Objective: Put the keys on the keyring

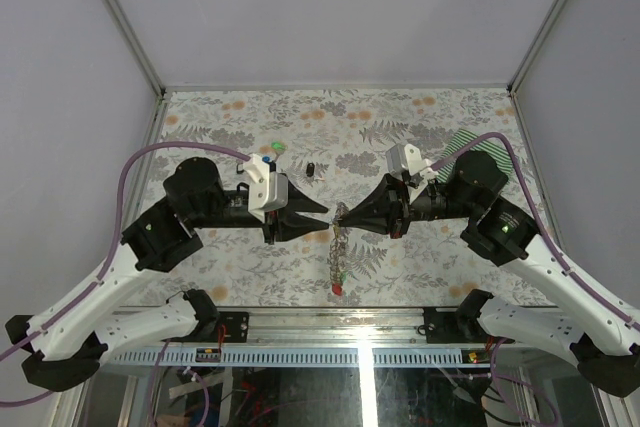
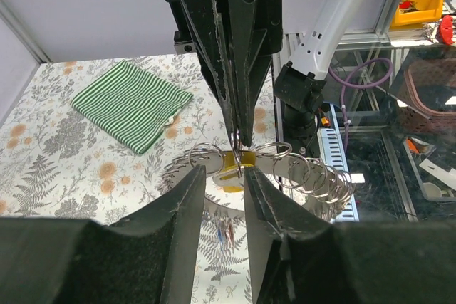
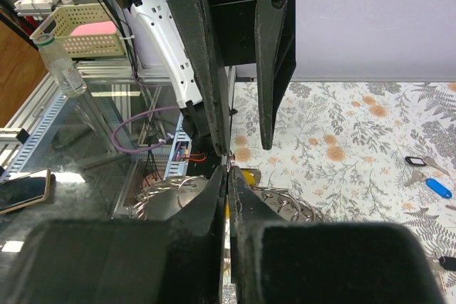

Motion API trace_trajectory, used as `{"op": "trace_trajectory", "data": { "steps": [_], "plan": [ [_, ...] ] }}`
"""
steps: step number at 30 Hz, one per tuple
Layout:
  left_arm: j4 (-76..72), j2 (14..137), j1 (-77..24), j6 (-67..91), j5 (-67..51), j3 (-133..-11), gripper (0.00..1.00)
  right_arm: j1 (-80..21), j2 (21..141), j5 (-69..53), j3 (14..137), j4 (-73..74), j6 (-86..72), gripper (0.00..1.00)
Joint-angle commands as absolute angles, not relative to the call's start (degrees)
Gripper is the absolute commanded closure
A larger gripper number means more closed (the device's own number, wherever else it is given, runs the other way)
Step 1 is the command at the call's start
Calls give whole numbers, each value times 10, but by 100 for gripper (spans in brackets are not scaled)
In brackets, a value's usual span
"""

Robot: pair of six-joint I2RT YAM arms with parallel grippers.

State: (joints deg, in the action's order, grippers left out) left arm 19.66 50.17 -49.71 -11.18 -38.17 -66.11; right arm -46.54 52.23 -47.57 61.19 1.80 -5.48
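Nearest the left wrist lens, my left gripper (image 2: pixel 224 174) stood spread either side of the keyring (image 2: pixel 303 208). Right wrist: my right gripper (image 3: pixel 226 176) pinched that ring, jaws pressed together. Overhead: the keys (image 1: pixel 337 282) trailed from the meeting tips toward me.

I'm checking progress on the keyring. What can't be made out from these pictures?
- Top view: how many keys hang on the keyring; they are too small and bunched.
- Left wrist view: what the shut right gripper pinches; its own fingertips cover it, beside a yellow key head.
- Right wrist view: most of the keyring, hidden behind that gripper's fingers.
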Motion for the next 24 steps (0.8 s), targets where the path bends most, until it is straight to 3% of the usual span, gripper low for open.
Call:
{"op": "trace_trajectory", "data": {
  "steps": [1, 14, 19, 24],
  "plan": [
    [154, 504, -497, -105, -402, -660, 71, -467, 506, -477, 623, -42, -65, 100],
    [148, 512, -497, -100, -416, -657, 86, -468, 501, -470, 621, -48, -67, 100],
    [153, 511, -497, -103, -413, -657, 100, -467, 496, -466, 621, -52, -69, 100],
    [156, 510, -497, -105, -410, -658, 100, -468, 491, -461, 617, -62, -74, 100]
  ]
}}
